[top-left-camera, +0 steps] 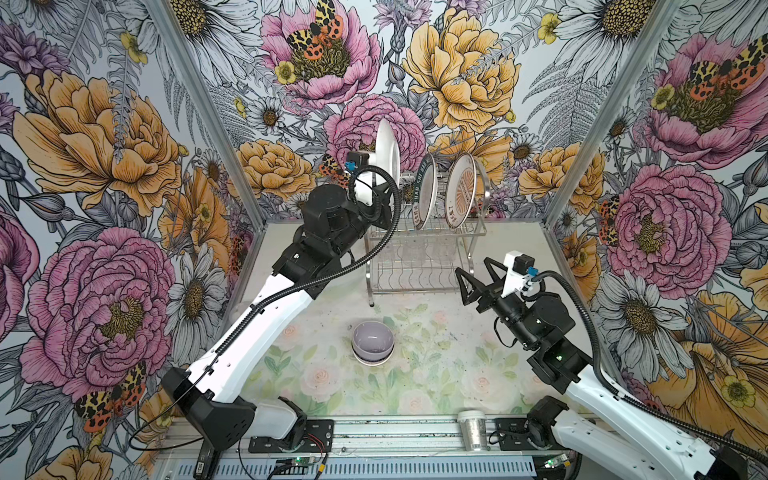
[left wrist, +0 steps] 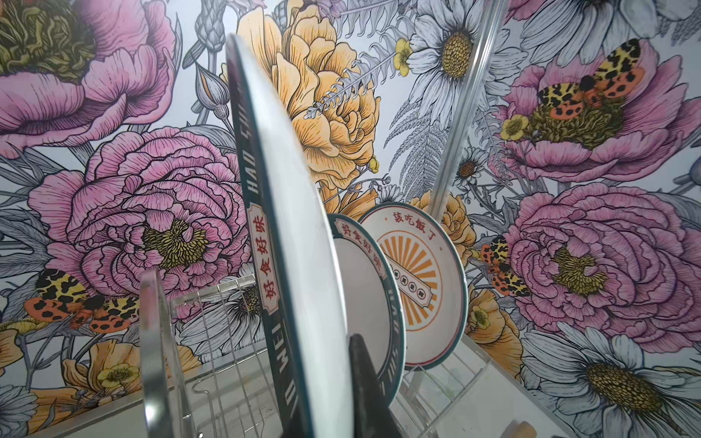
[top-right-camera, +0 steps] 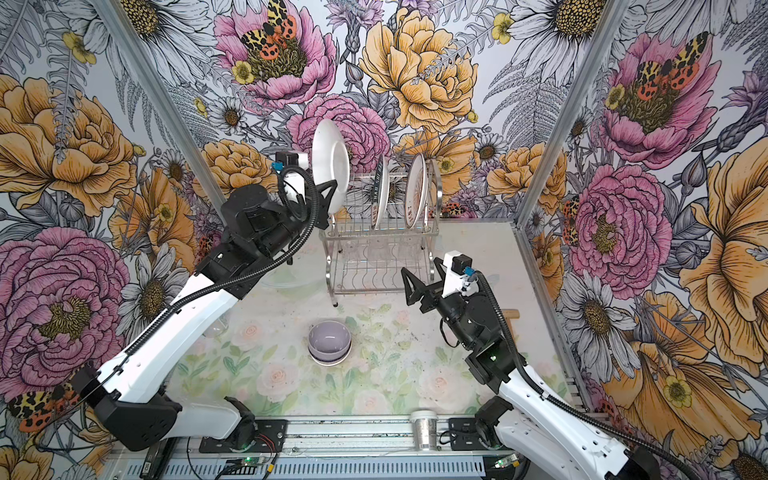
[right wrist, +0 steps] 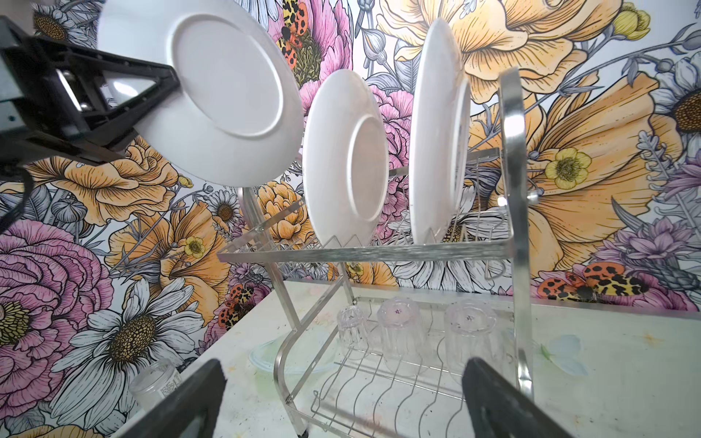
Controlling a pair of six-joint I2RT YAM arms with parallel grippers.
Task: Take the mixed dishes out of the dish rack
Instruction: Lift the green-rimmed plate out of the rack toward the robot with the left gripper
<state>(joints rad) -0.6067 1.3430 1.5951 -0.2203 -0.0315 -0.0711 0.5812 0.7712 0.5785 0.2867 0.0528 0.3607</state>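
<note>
Above the left end of the upper tier, with the left gripper [right wrist: 167,81] clenched on the edge of the round white plate with a dark-green lettered rim [right wrist: 227,91], carry on edge and away from the two-tier chrome wire dish rack [right wrist: 379,251], apparently clear of its slots already. Draw off toward the front, away from the second green-rimmed plate [top-left-camera: 426,193] and the orange sunburst plate [top-left-camera: 460,192] standing in the slots just beside. Tip flat only low over the pale floral tabletop [top-left-camera: 457,374], apart from the lavender bowl [top-left-camera: 372,338] set there. Gripped at one edge only, so expect sag; move slowly. Leave the right gripper [top-left-camera: 472,266], jaws wide and empty, waiting before the lower tier with its upturned clear glasses [right wrist: 398,330].
</note>
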